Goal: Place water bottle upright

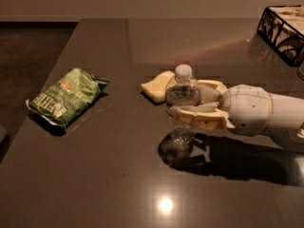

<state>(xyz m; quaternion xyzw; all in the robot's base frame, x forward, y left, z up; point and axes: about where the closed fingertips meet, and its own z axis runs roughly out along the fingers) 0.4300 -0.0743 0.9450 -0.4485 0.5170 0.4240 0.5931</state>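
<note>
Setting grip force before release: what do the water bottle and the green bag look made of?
Water bottle, held upright by the gripper right of centre: thin clear plastic, glossy; its ribbed body is see-through. Its cap is white, opaque, likely harder plastic. Green bag, lying at the left: probably crinkly plastic film, judging by its creases and dull sheen.

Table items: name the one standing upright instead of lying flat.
The water bottle, cap up, clamped in the gripper; the green chip bag and yellow sponge lie flat.
</note>
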